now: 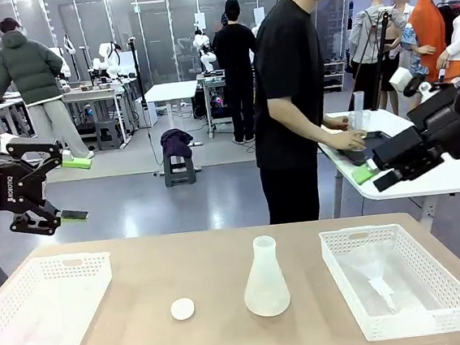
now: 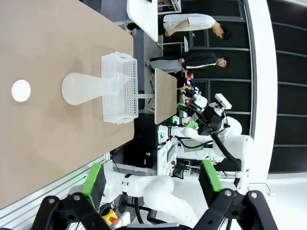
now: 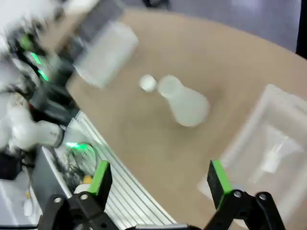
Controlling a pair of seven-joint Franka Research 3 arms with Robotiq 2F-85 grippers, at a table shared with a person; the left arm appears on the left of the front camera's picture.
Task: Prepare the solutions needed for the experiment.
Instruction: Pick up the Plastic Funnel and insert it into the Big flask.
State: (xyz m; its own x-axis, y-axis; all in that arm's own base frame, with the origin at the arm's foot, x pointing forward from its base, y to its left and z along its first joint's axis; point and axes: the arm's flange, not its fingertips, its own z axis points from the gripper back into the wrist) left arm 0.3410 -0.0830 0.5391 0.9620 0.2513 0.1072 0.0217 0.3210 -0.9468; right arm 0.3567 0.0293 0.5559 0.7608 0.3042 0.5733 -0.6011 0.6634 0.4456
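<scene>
Tan tabletop, conical flask [image 1: 265, 277] upright at centre beside white cap [image 1: 182, 309], low between left gripper [image 1: 75, 189] and right gripper [image 1: 374, 168], both spread wide and empty, right likely nearer.

The counter [image 1: 141, 344] is bare across its middle, apart from the flask [image 1: 265, 279] standing upright near the centre and the cap [image 1: 182, 309] lying just to its left, with a gap between the two. A left basket [image 1: 67, 259] takes up the left end and a right basket [image 1: 358, 232] the right end. Open lanes run between left basket and cap, and between flask and right basket. The far edge is free; a person [image 1: 288, 93] stands beyond it, side-on.
</scene>
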